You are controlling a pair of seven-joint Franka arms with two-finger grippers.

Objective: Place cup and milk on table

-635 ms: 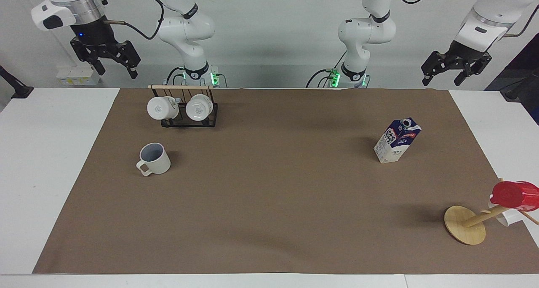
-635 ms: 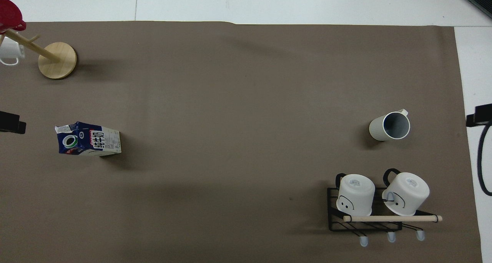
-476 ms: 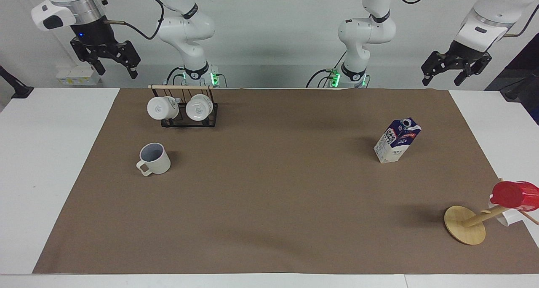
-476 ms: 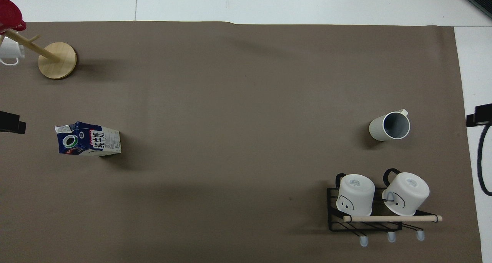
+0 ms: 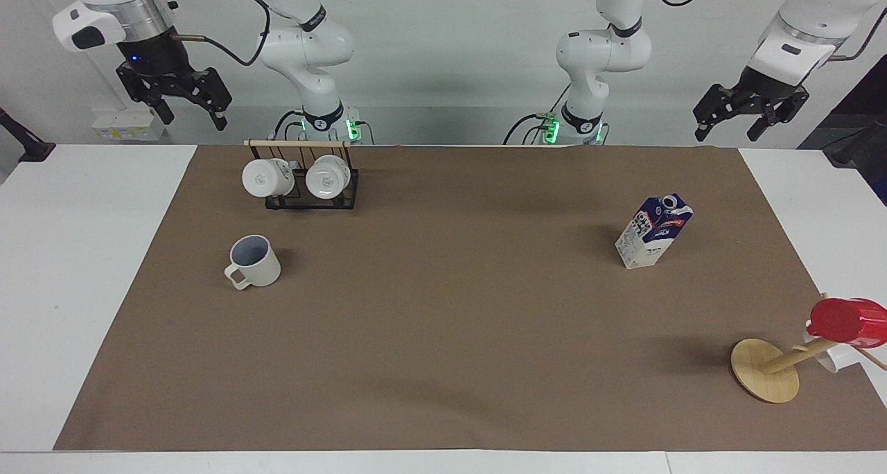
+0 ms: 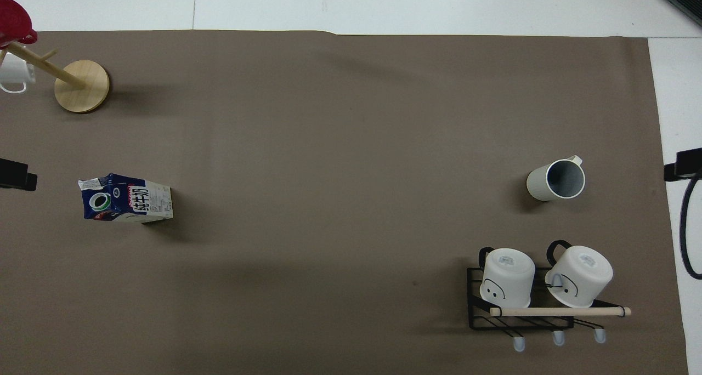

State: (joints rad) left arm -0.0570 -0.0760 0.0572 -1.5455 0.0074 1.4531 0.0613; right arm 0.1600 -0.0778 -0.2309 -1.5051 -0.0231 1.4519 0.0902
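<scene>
The cream-white cup (image 5: 253, 261) (image 6: 555, 180) stands upright on the brown mat (image 5: 443, 321) of the table (image 5: 83, 252), toward the right arm's end. The blue-and-white milk (image 5: 653, 231) (image 6: 126, 198) carton stands upright on the mat toward the left arm's end. My right gripper (image 5: 192, 117) hangs open and empty high above the table's edge at the robots' end, off the mat. My left gripper (image 5: 730, 129) hangs open and empty, also raised, over the corner at its own end. Neither gripper touches anything.
A black wire rack (image 5: 312, 197) (image 6: 521, 314) holding two white mugs sits nearer to the robots than the cup. A wooden mug tree (image 5: 765, 370) (image 6: 82, 85) with a red cup (image 5: 847, 320) stands farther from the robots than the milk.
Both raised grippers have stayed where they were. The cup and the milk have not moved.
</scene>
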